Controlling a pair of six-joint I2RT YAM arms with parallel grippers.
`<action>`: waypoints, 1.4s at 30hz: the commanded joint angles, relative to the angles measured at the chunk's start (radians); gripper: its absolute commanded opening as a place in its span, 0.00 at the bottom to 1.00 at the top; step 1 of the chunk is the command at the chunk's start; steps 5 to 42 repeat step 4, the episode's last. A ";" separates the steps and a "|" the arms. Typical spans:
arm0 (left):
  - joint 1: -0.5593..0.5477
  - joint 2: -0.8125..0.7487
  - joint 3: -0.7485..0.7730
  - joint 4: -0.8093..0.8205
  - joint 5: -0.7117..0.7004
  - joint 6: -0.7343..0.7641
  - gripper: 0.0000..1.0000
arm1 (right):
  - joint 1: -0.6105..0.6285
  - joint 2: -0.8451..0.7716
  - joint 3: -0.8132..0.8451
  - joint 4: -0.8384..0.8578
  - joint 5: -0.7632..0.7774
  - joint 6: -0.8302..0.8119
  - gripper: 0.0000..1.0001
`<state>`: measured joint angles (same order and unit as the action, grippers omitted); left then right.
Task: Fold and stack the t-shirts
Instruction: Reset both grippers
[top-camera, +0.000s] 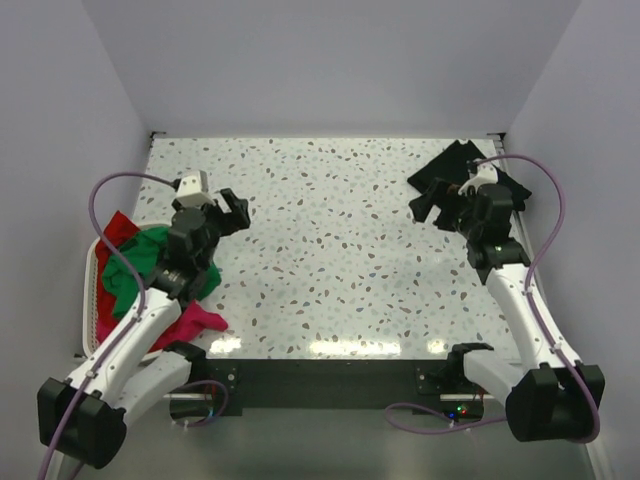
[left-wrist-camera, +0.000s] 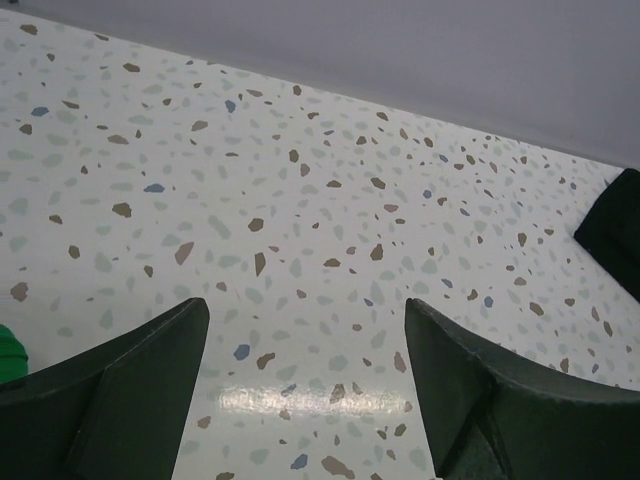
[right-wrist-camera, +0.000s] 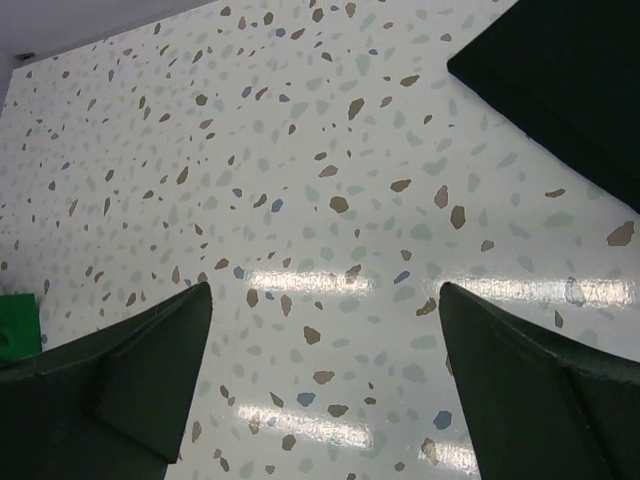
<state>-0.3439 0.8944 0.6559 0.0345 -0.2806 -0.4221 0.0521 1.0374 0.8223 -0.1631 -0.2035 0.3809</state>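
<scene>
Left pincer (left-wrist-camera: 305, 322) gapes; right pincer (right-wrist-camera: 325, 300) gapes beside black t-shirt (top-camera: 452, 170).

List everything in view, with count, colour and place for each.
table: one, white speckled, centre
basket: one, white, left table edge
black t-shirt: one visible, black, far right corner
green t-shirt: one, bright green, in the basket
red t-shirt: one, red, basket's far end
magenta t-shirt: one, magenta, basket's near end
cables: two, purple, one per arm
left arm: one, white and black, over the basket; left jaws open
right arm: one, white and black, beside the black t-shirt; right jaws open
</scene>
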 joint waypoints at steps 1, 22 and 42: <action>-0.006 -0.017 -0.003 0.002 -0.054 0.025 0.84 | 0.000 -0.013 0.000 0.059 -0.013 -0.005 0.99; -0.006 -0.011 0.005 -0.015 -0.100 0.019 0.85 | 0.002 0.006 0.000 0.073 -0.017 0.001 0.99; -0.006 -0.011 0.005 -0.015 -0.100 0.019 0.85 | 0.002 0.006 0.000 0.073 -0.017 0.001 0.99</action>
